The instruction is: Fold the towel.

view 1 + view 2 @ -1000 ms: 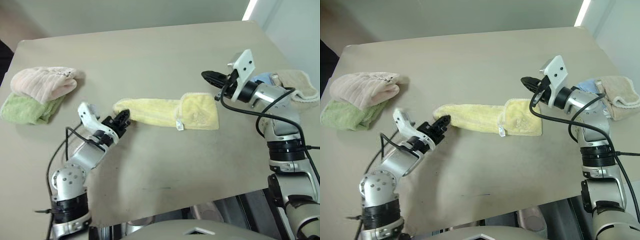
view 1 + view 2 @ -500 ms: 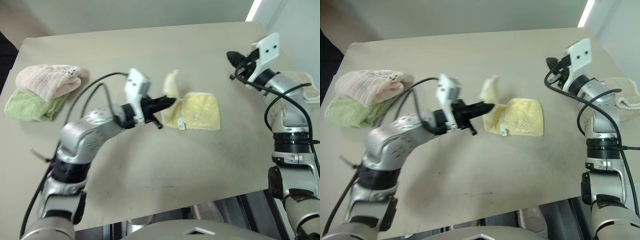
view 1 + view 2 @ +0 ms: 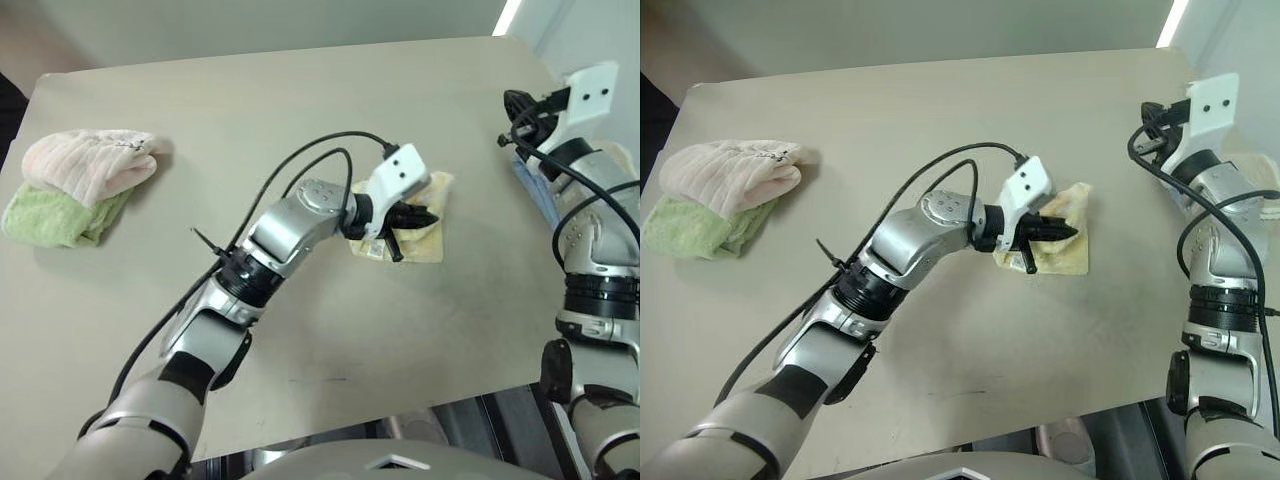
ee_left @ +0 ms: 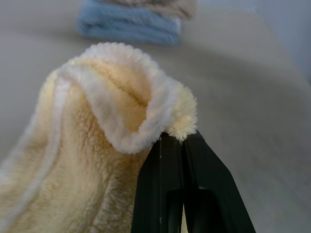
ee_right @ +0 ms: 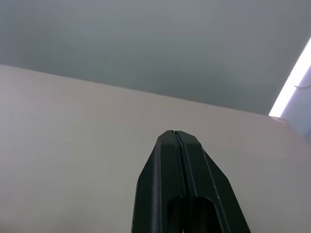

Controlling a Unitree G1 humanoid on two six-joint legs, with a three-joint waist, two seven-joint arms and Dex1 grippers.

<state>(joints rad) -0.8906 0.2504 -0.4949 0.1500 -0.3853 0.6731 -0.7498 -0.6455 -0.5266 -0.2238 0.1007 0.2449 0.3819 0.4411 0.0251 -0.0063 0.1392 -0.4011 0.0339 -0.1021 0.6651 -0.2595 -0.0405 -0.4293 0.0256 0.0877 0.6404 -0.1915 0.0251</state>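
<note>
Toward the right side of the tabletop (image 3: 300, 110), about midway between its near and far edges, sits the pale yellow towel (image 3: 1072, 250), bunched into a compact folded heap. The left gripper (image 3: 1065, 231) reaches across right over it, fingers pinched together on a fluffy hem of the towel, which curls up above the tips in the left wrist view. The right gripper (image 3: 510, 100) hovers near the far right corner, fingers closed on nothing. A pink towel (image 3: 88, 162) lies stacked on a green towel (image 3: 50, 215) by the left edge.
</note>
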